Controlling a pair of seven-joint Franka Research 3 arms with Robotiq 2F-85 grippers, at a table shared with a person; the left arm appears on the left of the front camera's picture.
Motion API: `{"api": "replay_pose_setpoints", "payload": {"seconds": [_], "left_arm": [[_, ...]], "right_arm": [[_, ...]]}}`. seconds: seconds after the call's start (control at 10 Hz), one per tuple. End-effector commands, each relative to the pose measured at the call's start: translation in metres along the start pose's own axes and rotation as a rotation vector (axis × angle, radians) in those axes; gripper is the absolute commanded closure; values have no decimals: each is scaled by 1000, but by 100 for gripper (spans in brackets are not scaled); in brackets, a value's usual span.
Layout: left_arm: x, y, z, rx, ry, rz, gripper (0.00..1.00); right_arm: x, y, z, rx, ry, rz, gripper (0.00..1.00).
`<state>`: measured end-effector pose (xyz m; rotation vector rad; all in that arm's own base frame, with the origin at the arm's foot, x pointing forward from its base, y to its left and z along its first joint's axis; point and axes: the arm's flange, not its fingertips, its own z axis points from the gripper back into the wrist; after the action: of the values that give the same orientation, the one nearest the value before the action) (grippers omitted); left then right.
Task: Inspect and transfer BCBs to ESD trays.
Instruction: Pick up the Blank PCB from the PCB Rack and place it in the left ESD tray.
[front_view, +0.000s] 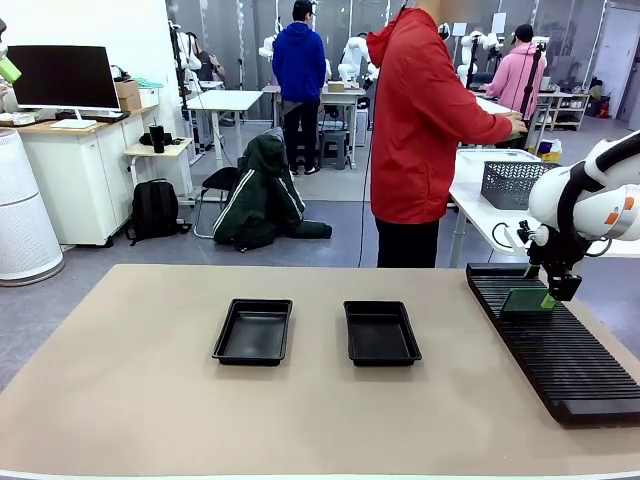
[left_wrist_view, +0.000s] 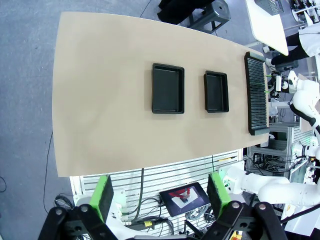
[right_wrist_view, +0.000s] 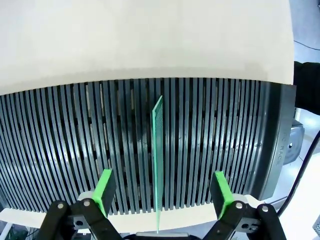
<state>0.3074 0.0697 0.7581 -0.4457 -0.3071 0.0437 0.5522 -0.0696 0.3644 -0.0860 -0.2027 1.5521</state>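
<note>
Two empty black ESD trays (front_view: 253, 331) (front_view: 381, 332) lie side by side mid-table; from high above they appear as tray (left_wrist_view: 168, 88) and tray (left_wrist_view: 216, 91). One green BCB (front_view: 522, 300) stands on edge in a slot of the long black rack (front_view: 555, 345) at the right. My right gripper (front_view: 548, 297) hangs right over it. In the right wrist view the BCB (right_wrist_view: 158, 145) runs edge-on between the wide-apart green pads (right_wrist_view: 104, 189) of the open right gripper (right_wrist_view: 163, 187), touching neither. My left gripper (left_wrist_view: 160, 192) is open, holding nothing, far above the table.
The ribbed rack (left_wrist_view: 256, 92) runs along the table's right side. A person in a red jacket (front_view: 420, 120) stands beyond the far edge, turned away toward a side table with a grey mesh basket (front_view: 515, 182). Bare tabletop (front_view: 150, 400) surrounds the trays.
</note>
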Motion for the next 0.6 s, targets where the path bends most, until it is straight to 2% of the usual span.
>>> {"api": "replay_pose_setpoints", "payload": {"seconds": [0.0, 0.5], "left_arm": [[-1, 1, -1, -1, 0, 4, 0], [-1, 1, -1, -1, 0, 4, 0]], "right_arm": [[0, 0, 1, -1, 0, 0, 0], [-3, -3, -3, 0, 6, -9, 0]]}}
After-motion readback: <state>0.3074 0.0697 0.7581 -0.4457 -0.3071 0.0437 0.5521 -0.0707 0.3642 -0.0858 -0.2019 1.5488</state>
